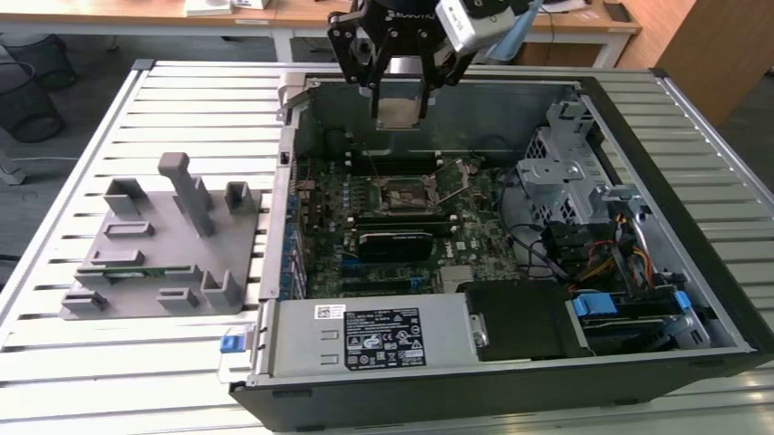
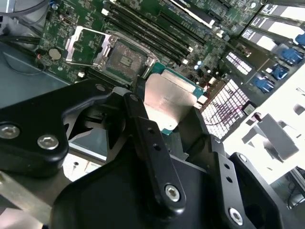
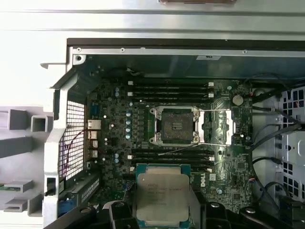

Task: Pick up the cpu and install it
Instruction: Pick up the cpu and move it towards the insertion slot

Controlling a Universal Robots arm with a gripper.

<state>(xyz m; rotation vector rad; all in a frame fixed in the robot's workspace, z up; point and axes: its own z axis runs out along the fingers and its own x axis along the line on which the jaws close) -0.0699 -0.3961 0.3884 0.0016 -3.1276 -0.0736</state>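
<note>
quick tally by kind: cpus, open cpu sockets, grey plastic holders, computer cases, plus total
cpu: 1
open cpu socket: 1
grey plastic holder: 1
computer case: 1
total: 4

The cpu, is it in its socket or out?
Out. The gripper holds the cpu in the air. The socket lies bare, with its metal frame swung open.

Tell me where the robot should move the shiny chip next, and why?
Probably carry it across the board, without lowering yet, until the cpu is straight over the socket. The gripper is shut on the cpu, and in the first wrist view the chip hangs off to one side of the socket, whose metal frame stands open.
</note>
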